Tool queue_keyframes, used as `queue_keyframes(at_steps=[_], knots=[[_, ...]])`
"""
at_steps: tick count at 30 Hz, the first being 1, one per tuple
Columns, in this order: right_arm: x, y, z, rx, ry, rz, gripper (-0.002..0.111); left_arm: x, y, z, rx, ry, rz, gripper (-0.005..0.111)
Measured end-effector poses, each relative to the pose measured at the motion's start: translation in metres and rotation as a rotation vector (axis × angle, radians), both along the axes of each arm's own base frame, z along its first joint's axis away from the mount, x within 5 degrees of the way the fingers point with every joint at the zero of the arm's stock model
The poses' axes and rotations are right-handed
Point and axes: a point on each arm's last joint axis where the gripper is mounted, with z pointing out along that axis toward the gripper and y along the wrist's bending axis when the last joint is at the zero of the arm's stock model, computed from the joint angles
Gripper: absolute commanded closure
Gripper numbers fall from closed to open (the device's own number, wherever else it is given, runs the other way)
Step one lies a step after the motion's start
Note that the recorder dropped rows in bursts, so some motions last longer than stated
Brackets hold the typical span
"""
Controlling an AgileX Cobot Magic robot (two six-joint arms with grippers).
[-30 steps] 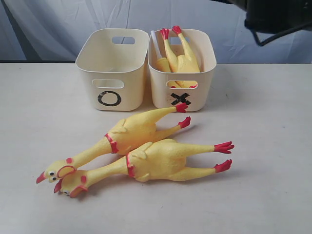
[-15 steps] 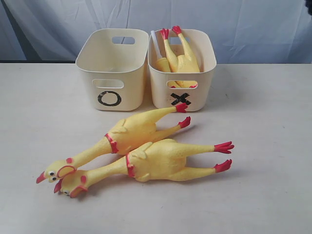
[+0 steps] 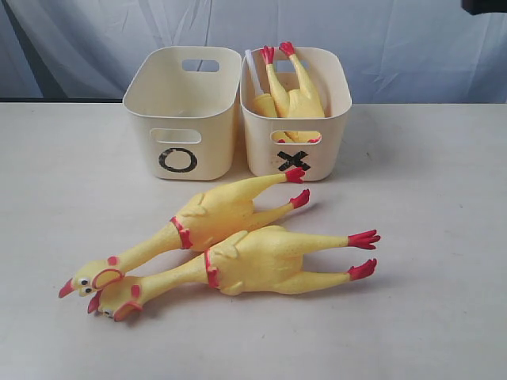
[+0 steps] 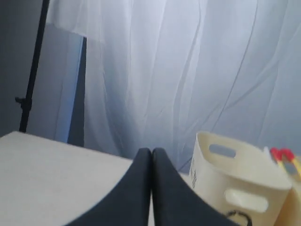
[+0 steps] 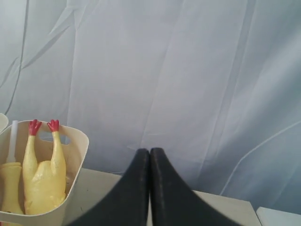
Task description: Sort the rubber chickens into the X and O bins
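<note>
On the desk [image 3: 428, 237] lie two rubber chickens, touching: rear chicken [image 3: 210, 214] and front chicken [image 3: 261, 261]. Behind them stand two bins, O bin [image 3: 178, 119] and X bin [image 3: 333, 119]; the X bin holds a third chicken [image 3: 297, 99] feet-up (perhaps a fourth beside it). Left fingers [image 4: 141, 179] and right fingers [image 5: 138, 179] are each pressed together.

Black O on the left bin [image 3: 181, 111], black X on the right bin [image 3: 336, 111]

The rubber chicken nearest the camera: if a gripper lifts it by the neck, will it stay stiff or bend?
The nearest chicken probably bends: its neck is long and thin, its body much thicker. It seems to touch the second chicken beside it, so lifting may drag that one. Its rounded body might roll.
</note>
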Motion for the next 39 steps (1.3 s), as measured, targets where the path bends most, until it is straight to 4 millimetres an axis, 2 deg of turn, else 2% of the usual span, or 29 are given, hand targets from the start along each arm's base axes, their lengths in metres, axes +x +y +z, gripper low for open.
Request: queue_keyframes(at_steps=[7, 13, 16, 20, 26, 34, 39], knots=[[-0.040, -0.023, -0.009, 0.041, -0.059, 0.072, 0.109, -0.005, 0.007, 0.019, -0.247, -0.238, 0.014, 0.107], [-0.070, -0.044, -0.021, 0.075, -0.110, 0.095, 0.109, -0.007, 0.008, 0.022, -0.467, -0.296, -0.039, 0.107], [-0.086, -0.056, -0.029, 0.097, -0.143, 0.096, 0.109, -0.007, 0.006, 0.023, -0.515, -0.304, -0.076, 0.107], [-0.102, -0.065, -0.044, 0.113, -0.169, 0.119, 0.109, -0.009, -0.003, 0.034, -0.413, -0.280, -0.150, 0.107], [-0.121, -0.067, -0.063, 0.165, -0.219, 0.235, 0.109, -0.010, -0.018, 0.067, -0.174, -0.262, -0.260, 0.107], [-0.139, -0.055, -0.083, 0.218, -0.262, 0.473, 0.109, 0.016, -0.039, 0.097, 0.127, -0.085, -0.432, 0.106], [-0.150, -0.047, -0.090, 0.230, -0.292, 0.626, 0.109, 0.037, -0.049, 0.108, 0.297, 0.054, -0.556, 0.094]])
